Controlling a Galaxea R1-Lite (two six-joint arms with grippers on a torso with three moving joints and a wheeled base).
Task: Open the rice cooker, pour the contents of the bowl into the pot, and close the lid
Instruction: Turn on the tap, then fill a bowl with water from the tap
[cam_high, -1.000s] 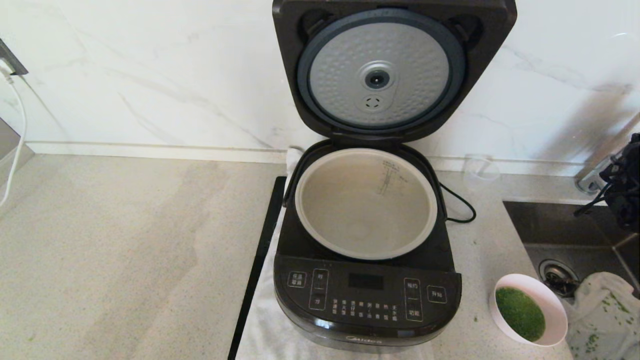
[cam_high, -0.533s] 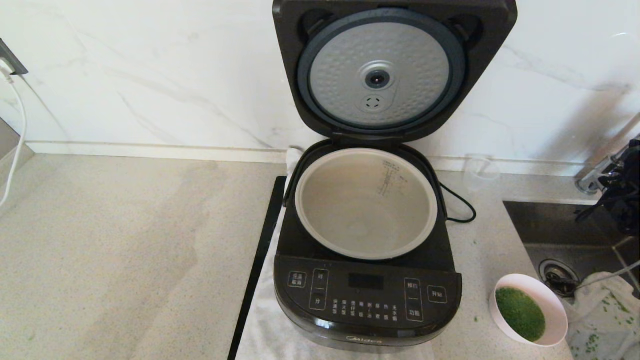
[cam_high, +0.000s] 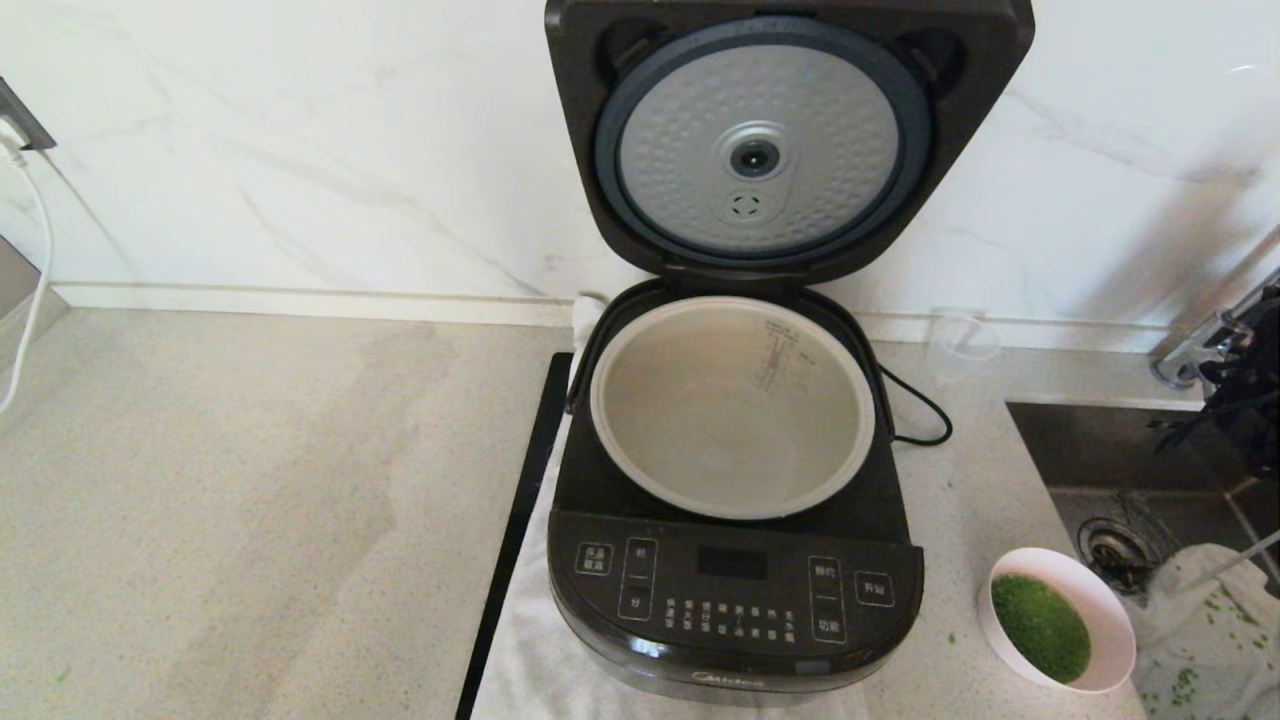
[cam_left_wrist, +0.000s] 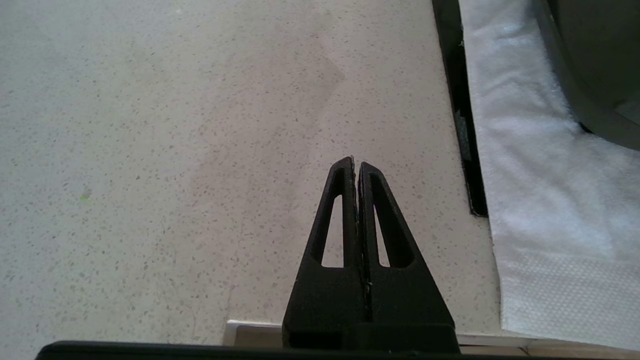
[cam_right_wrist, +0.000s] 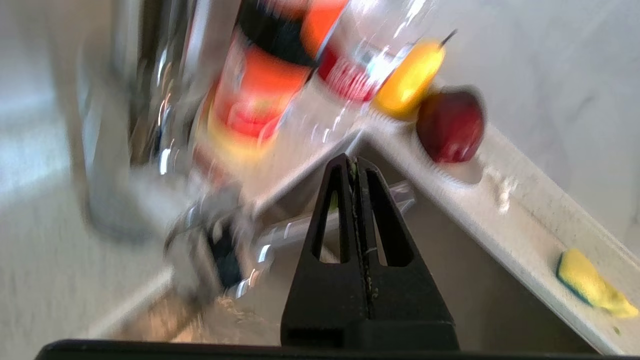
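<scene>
- Speckled countertop (cam_high: 250, 500) carries the rice cooker (cam_high: 735, 600) centrally, its lid (cam_high: 790, 140) upright against the far wall.
- Bowl (cam_high: 1115, 625) sits near right of the cooker, well apart from the right gripper (cam_right_wrist: 355, 162) over the sink (cam_high: 1110, 450).
- Pot (cam_high: 733, 410) appears bare; green contents (cam_high: 1040, 628) fill the bowl.
- Right gripper clenched, gripping nothing.
- Left gripper (cam_left_wrist: 356, 165) clenched, empty, above bare counter left of the cooker.

pot (cam_high: 733, 407) mouth unobstructed, lid (cam_high: 765, 140) upright behind, bowl (cam_high: 1061, 619) seemingly reachable
</scene>
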